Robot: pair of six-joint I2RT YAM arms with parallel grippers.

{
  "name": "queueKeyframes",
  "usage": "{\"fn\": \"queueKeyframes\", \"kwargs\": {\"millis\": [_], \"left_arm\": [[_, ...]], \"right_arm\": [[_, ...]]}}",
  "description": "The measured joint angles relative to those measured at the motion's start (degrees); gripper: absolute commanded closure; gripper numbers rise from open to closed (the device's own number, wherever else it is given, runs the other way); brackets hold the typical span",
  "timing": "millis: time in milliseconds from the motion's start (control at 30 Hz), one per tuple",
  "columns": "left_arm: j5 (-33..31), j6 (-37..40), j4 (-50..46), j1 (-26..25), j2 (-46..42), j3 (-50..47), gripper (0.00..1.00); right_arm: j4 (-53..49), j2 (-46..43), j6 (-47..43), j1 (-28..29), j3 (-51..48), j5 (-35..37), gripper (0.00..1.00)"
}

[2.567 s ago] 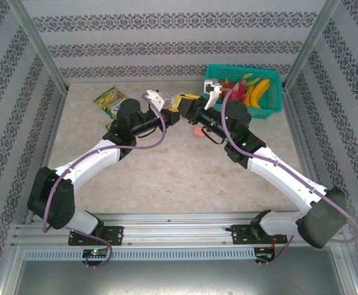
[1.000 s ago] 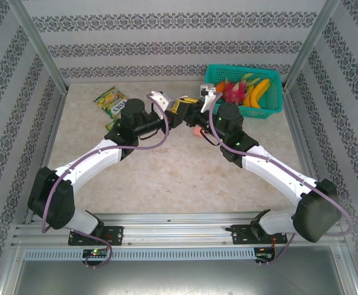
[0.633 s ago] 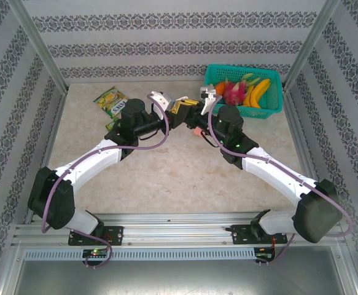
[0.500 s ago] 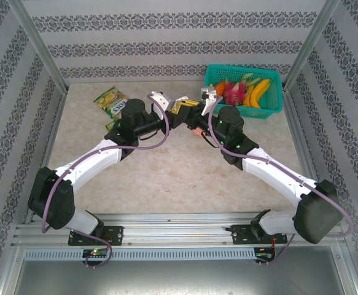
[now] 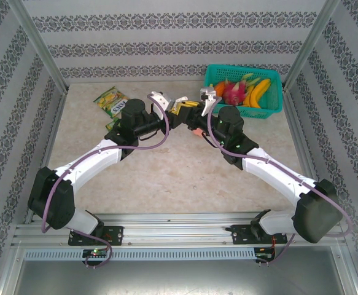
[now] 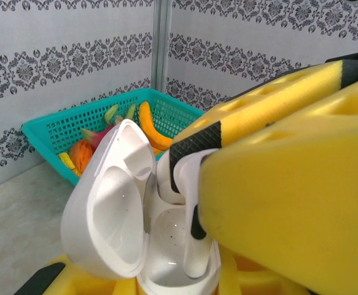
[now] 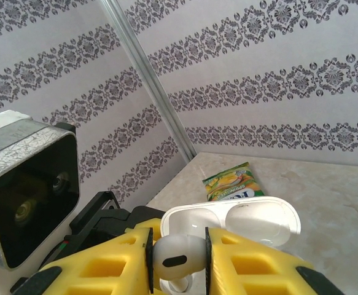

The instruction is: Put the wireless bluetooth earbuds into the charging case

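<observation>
Right gripper is holding one white earbud at one open case grasped by left gripper.

Items counted were as follows | robot arms: 2, left arm and right arm | white earbud: 1 | charging case, white, lid open: 1 | teal basket: 1 | green-yellow snack packet: 1
</observation>
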Motion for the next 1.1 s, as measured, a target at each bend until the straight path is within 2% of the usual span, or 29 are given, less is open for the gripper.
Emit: {"fn": "queueKeyframes", "kwargs": {"millis": [67, 167, 500, 700, 1100], "left_arm": [[-0.17, 0.00, -0.26, 0.02, 0.00, 0.00, 1.00], [-0.35, 0.00, -0.48, 0.00, 0.07, 0.00, 1.00], [-0.37, -0.02, 0.07, 0.00, 0.20, -1.03, 1.00], [-0.87, -0.02, 0.74, 0.00, 0.20, -2.78, 1.00], [-0.04, -0.07, 6.60, 0.00, 0.20, -5.81, 1.00]], "right_arm": [[-0.15, 0.15, 0.00, 0.00, 0.02, 0.02, 0.70], [-0.42, 0.15, 0.04, 0.02, 0.04, 0.00, 0.62], [-3.63, -0.17, 1.57, -0.02, 1.07, 0.33, 0.53], [-5.97, -0.31, 3.87, -0.42, 1.27, 0.11, 0.43], [-8.68, -1.40, 7.98, -3.41, 3.96, -0.04, 0.40]]}}
